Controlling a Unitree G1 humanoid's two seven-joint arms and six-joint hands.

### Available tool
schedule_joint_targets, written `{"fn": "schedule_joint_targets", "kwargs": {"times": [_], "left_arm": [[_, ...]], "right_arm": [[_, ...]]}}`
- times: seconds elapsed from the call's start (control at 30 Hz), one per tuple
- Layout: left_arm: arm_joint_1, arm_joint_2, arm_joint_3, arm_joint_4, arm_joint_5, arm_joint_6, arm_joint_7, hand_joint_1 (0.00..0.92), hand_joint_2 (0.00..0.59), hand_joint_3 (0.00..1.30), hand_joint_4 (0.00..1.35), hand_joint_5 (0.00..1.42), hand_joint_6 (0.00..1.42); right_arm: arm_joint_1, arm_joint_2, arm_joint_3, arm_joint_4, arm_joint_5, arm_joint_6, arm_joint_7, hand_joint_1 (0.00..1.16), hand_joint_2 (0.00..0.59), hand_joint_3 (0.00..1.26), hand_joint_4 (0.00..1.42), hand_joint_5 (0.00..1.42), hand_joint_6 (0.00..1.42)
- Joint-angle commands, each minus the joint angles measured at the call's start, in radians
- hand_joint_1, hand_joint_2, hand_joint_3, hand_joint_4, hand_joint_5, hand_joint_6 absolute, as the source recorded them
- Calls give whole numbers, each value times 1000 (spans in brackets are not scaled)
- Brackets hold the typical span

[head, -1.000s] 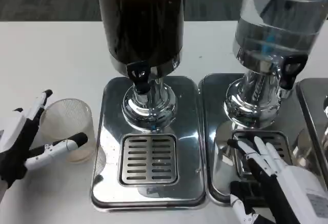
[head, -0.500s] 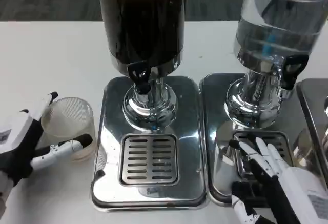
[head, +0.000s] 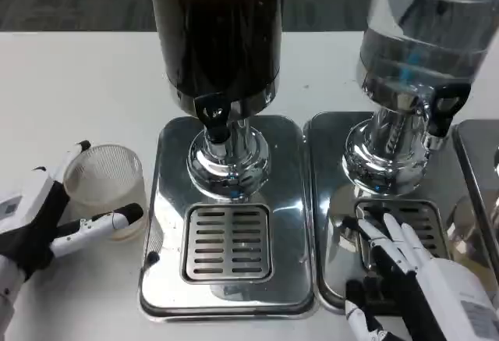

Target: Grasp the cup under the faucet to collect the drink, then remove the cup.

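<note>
A clear ribbed plastic cup (head: 105, 191) stands upright on the white table, left of the dark drink dispenser (head: 216, 37). My left hand (head: 47, 224) reaches around the cup from the left, one finger behind its rim and the thumb in front near its base; I cannot tell whether it grips. The dispenser's black faucet (head: 212, 116) hangs over a slotted drip grate (head: 227, 243) with nothing under it. My right hand (head: 405, 267) rests open, fingers spread, over the grate of the neighbouring tray.
A second dispenser with clear liquid (head: 425, 37) stands at the right on its own steel tray (head: 331, 200), with a black tap (head: 444, 107). Another tray edge (head: 479, 177) shows at the far right. White table (head: 78, 91) lies bare at the left.
My left hand has slid slightly right and closer around the cup. The right hand has barely moved. The cup has barely shifted.
</note>
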Motion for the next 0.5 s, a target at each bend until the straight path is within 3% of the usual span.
{"fn": "schedule_joint_targets", "kwargs": {"times": [0.03,0.5], "left_arm": [[-15,18,-14,22,8,-20,39,0,12,0,0,97,8],[-56,6,-55,120,17,-99,135,0,52,0,0,80,19]], "right_arm": [[10,3,1,-11,-1,7,-9,578,561,137,0,0,80],[11,7,-1,-10,-1,10,-8,580,561,137,0,0,91]]}}
